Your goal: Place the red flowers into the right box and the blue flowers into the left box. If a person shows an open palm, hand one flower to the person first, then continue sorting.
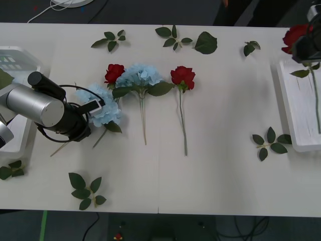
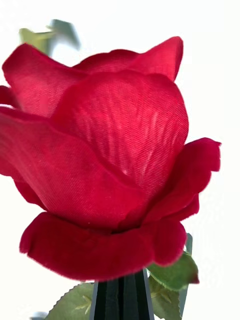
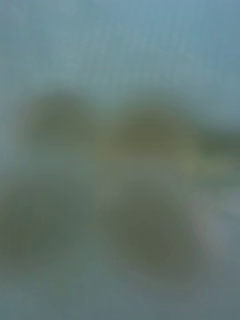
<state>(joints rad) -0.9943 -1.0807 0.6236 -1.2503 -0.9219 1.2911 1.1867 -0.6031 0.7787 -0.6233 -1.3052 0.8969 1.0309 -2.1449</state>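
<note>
My right gripper hangs over the far end of the right box, shut on a red flower just below its head. Its stem dangles down over the tray. In the right wrist view the rose head looms large above the closed black fingers. My left gripper is down on a blue flower at the table's left. A second blue flower lies mid-table between two red flowers. The left box sits at the left edge, partly behind my left arm.
Loose green leaf sprigs lie scattered around: along the far edge, beside the right box, and near the front left. Bare table spreads across the front and centre-right.
</note>
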